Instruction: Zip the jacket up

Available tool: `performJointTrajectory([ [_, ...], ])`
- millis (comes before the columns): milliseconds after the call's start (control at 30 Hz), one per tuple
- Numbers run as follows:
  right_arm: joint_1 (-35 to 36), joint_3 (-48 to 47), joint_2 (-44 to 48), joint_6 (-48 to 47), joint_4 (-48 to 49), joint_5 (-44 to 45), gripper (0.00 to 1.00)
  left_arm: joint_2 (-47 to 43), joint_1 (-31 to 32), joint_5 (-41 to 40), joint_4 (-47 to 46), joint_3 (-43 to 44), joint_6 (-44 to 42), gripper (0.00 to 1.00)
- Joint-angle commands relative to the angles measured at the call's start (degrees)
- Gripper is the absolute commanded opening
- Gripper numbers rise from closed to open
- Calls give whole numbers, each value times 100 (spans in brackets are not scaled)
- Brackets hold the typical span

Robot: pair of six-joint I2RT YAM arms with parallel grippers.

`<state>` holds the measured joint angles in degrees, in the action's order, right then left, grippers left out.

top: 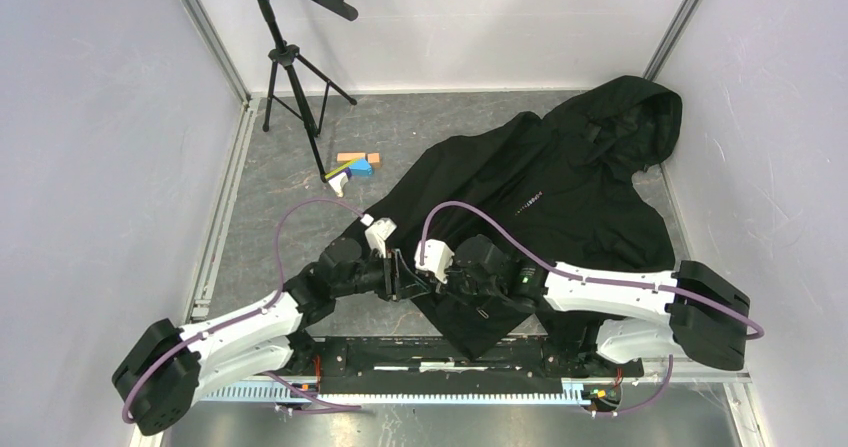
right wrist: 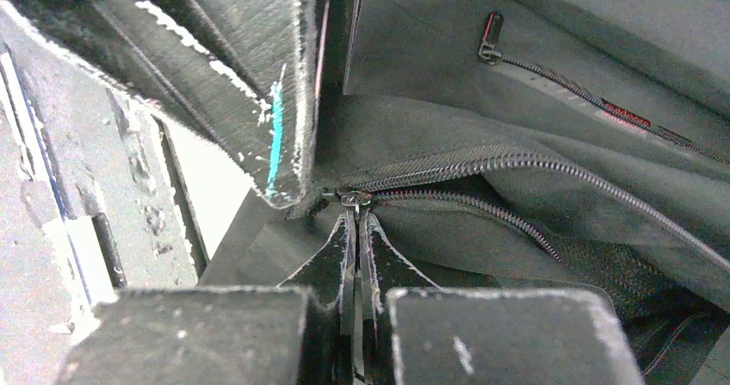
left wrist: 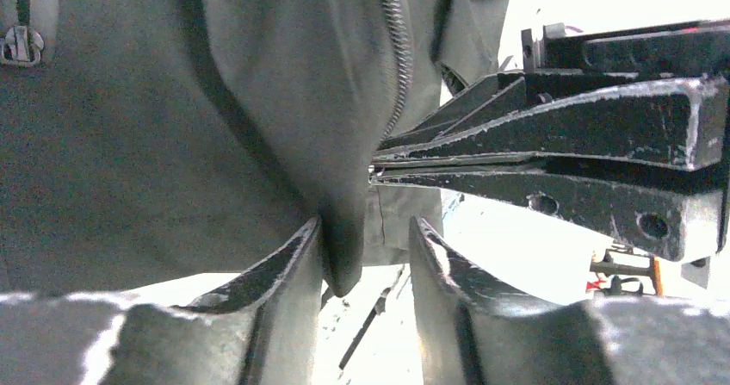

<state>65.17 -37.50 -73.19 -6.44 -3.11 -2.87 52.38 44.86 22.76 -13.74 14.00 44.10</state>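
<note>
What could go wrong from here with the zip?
1. The left pincer is open, the jacket hem just hanging between its fingers; unanchored, the fabric may ride up with the pull instead of zipping.
2. The right pincer holds the zip slider by its very tips; it could slip off.
3. The zip teeth splay wide over slack folds; fabric might jam the slider.

One black jacket (top: 560, 187) was counted on the single grey desk (top: 270, 257). Two robot arms were seen, the left arm (top: 240, 329) and the right arm (top: 610, 287). Each was fitted with one tool, the left tool (top: 402, 270) and the right tool (top: 436, 283). Two purple cables (top: 455, 204) were noted. One tripod stand (top: 290, 77) was recorded, and one small heap of blocks (top: 356, 164), about four pieces.
</note>
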Motion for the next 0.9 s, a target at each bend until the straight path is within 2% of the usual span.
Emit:
performJointTrajectory([
  [0,-12,70,177,103,542,-107,1,-310,31,-89,-304,-107,64,52],
  [100,-10,106,204,132,598,-103,1,-310,31,-212,-279,-83,48,59],
  [267,-13,93,203,177,637,-131,1,100,31,-114,-278,59,-14,60],
  [367,-8,85,193,178,637,-141,1,298,31,4,-425,68,-24,50],
  [433,-13,76,186,195,640,-166,1,334,31,43,-512,59,-32,38],
  [500,-12,63,162,200,630,-178,1,336,31,40,-531,51,-54,21],
  [600,-14,-5,145,132,474,-112,1,352,31,70,-527,41,-85,5],
  [667,-13,-54,162,71,331,-9,1,382,31,73,-465,41,-92,2],
  [867,-6,-361,133,-286,-345,372,15,463,31,119,-343,57,-136,2],
])
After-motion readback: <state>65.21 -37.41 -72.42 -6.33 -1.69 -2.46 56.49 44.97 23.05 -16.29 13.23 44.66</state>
